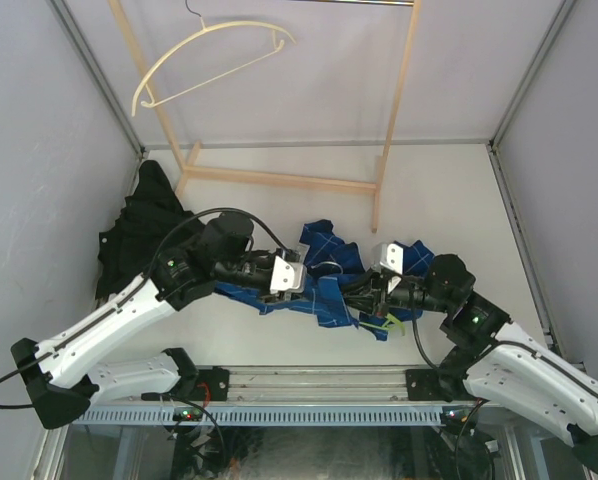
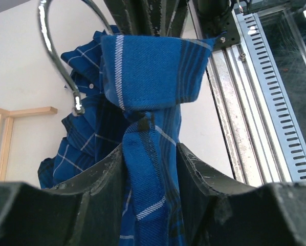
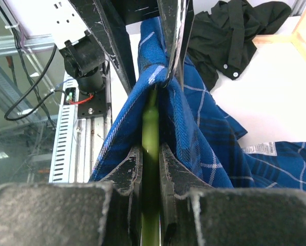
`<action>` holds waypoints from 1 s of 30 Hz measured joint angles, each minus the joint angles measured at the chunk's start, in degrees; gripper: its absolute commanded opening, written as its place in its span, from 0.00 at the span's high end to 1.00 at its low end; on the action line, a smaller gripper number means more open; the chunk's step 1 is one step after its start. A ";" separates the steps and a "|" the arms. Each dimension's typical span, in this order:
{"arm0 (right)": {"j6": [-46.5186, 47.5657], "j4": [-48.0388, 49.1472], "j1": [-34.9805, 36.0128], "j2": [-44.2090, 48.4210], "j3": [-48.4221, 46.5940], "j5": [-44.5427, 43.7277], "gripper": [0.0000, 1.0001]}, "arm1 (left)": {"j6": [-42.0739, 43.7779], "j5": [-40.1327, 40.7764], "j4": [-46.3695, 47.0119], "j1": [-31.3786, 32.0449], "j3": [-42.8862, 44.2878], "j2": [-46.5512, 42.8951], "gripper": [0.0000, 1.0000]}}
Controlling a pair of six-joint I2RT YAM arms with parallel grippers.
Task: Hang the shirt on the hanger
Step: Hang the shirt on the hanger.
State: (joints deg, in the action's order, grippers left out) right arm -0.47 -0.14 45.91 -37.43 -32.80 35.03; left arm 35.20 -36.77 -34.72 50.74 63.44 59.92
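The blue plaid shirt (image 1: pixel 329 290) lies bunched on the table between both arms. My left gripper (image 1: pixel 304 275) is closing on a fold of the shirt (image 2: pixel 150 169), with its collar band (image 2: pixel 153 72) just ahead. The silver hook (image 2: pixel 58 61) of the hanger curves past at upper left. My right gripper (image 1: pixel 371 292) is shut on the lime-green hanger (image 3: pixel 150 154), whose bar runs up into the shirt (image 3: pixel 194 128). A short green piece of the hanger (image 1: pixel 392 322) pokes out below the shirt in the top view.
A plain black garment (image 1: pixel 139 235) lies at the left; it also shows in the right wrist view (image 3: pixel 230 36). A wooden rack (image 1: pixel 279 180) stands at the back with a cream hanger (image 1: pixel 209 60) hung on it. The metal rail (image 2: pixel 265 102) runs along the near edge.
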 measured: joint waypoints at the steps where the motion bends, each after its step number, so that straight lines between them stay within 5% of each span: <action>1: 0.96 -0.96 0.02 -0.02 -0.61 -0.02 1.00 | 0.11 -0.42 -0.35 0.07 0.00 0.02 0.54; 16: 9.42 -10.71 0.44 1.14 -4.55 0.42 1.00 | 0.39 -4.17 -9.97 0.55 5.40 5.60 0.73; 24: 9.70 -11.15 0.74 1.22 -5.42 -0.50 1.00 | 0.22 -6.08 -8.74 -1.40 5.35 5.60 0.98; 30: 9.31 -10.38 0.76 0.68 -5.44 -1.60 0.72 | 0.11 -4.61 -7.63 -1.77 4.85 4.83 1.00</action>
State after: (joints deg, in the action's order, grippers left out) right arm 8.84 -10.52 46.68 -36.75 -38.24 33.43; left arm 35.31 -41.39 -42.35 48.97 68.29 64.75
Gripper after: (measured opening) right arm 0.173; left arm 0.222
